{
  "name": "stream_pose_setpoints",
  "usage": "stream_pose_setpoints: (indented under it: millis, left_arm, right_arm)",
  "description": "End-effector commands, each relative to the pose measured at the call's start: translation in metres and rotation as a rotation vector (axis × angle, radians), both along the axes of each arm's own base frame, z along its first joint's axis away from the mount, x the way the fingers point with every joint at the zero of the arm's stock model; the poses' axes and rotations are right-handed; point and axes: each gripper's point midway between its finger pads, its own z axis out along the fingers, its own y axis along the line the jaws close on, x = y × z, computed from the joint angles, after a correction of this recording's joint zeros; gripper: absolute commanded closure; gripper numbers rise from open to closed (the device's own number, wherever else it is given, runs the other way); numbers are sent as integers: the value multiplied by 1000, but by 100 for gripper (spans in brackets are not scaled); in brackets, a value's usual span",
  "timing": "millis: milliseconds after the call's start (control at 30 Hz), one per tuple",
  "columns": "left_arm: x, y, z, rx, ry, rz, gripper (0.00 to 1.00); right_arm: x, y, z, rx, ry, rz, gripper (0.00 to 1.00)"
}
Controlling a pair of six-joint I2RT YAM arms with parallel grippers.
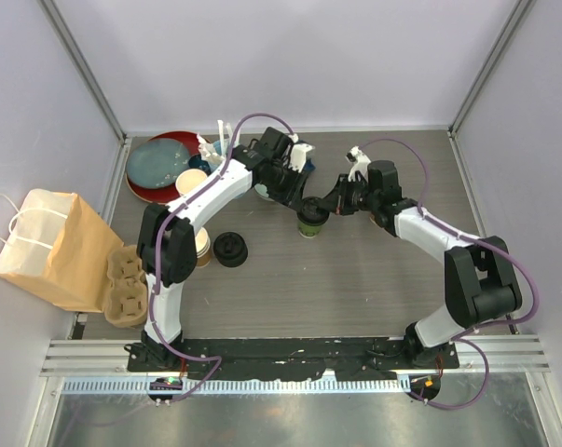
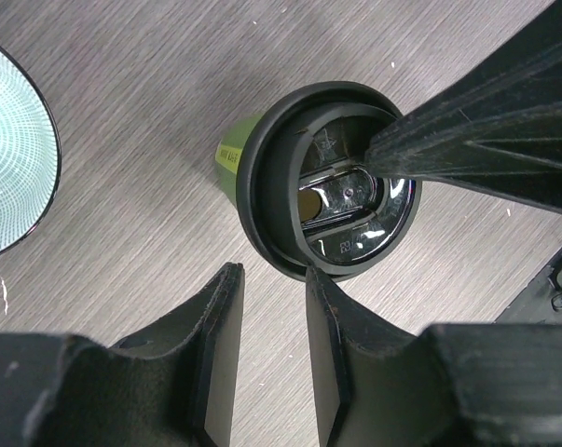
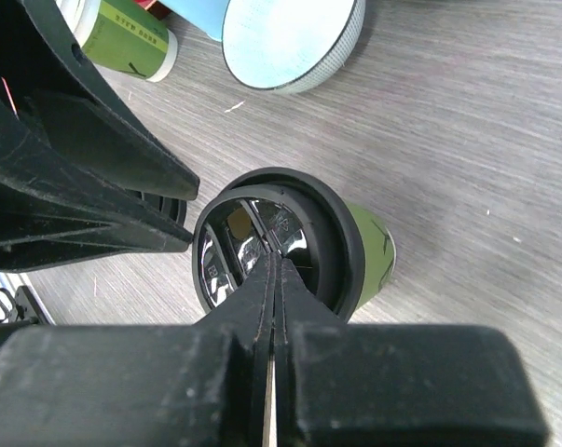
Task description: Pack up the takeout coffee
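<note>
Right gripper (image 3: 276, 265) meets the takeout coffee at the middle of the table (image 1: 355, 289). Its two fingers are pressed flat together with nothing between them, and their joined tips rest on the sunken top of the black lid (image 2: 271, 186). The lid sits on the green-walled cup (image 3: 372, 251), which stands upright on the grey wood-grain surface between the two arms, a little toward the far side.

The left gripper (image 2: 271, 275) comes in from the opposite side. Its fingers are parted by a narrow gap and hold nothing. One fingertip (image 2: 310, 279) is right at the lid's rim, though the wrist view does not settle whether it touches. From above, both grippers crowd the cup, leaving only its lid and a strip of green wall visible.

A stack of loose black lids (image 1: 231, 249) sits nearer the left arm, with a lidless cream-rimmed cup (image 1: 203, 244) just beside it. A pale blue plate (image 1: 164, 160) rests on a red plate (image 1: 141, 191) in the far left corner. Another green-walled cup with a cream rim (image 3: 131, 33) appears near the pale blue bowl in the right wrist view. At the left edge a brown paper bag (image 1: 52, 247) lies with its white handles toward the wall, and a cardboard cup carrier (image 1: 125, 284) lies against it.
</note>
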Motion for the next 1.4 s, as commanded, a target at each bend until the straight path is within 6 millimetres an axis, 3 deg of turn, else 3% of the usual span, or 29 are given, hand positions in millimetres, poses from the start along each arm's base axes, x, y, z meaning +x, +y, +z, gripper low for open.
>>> stream_pose_setpoints:
  millis: [0,233,333,400,500,667,733,800,933,1133,1267,1333,1367]
  left_arm:
    - [6,-6,12,-26,-45,-14,64]
    - [5,-4,26,-30,-74,-29,64]
    - [6,-2,29,-26,-85,-28,64]
    - [6,-1,32,-27,-90,-26,64]
    - [6,0,34,-30,-99,-30,64]
    - [6,2,30,-18,-100,-30,64]
    - [6,2,27,-12,-94,-32,64]
    - [6,2,28,-13,-94,-34,64]
    - [8,0,34,-23,-105,-36,64]
    - [10,4,46,-32,-131,-37,64]
    - [11,9,52,-35,-140,-30,64]
    - [10,10,55,-36,-146,-34,63]
    - [9,11,54,-33,-143,-33,63]
  right_arm:
    - [-14,-1,13,-58,7,2,99]
    - [2,21,93,-52,-160,59,99]
    - [10,21,109,-67,-183,47,99]
    - [14,17,108,-83,-187,26,99]
    - [10,15,81,-85,-135,26,99]
    - [-7,16,-7,-88,37,42,99]
    - [-11,13,-21,-105,67,39,99]
    - [-11,13,-13,-98,56,36,99]
    - [-1,15,29,-89,-19,25,99]
    - [4,22,73,-81,-104,50,99]
    - [16,21,90,-90,-152,39,99]
    - [25,20,91,-93,-160,27,99]
    - [31,18,81,-100,-143,21,99]
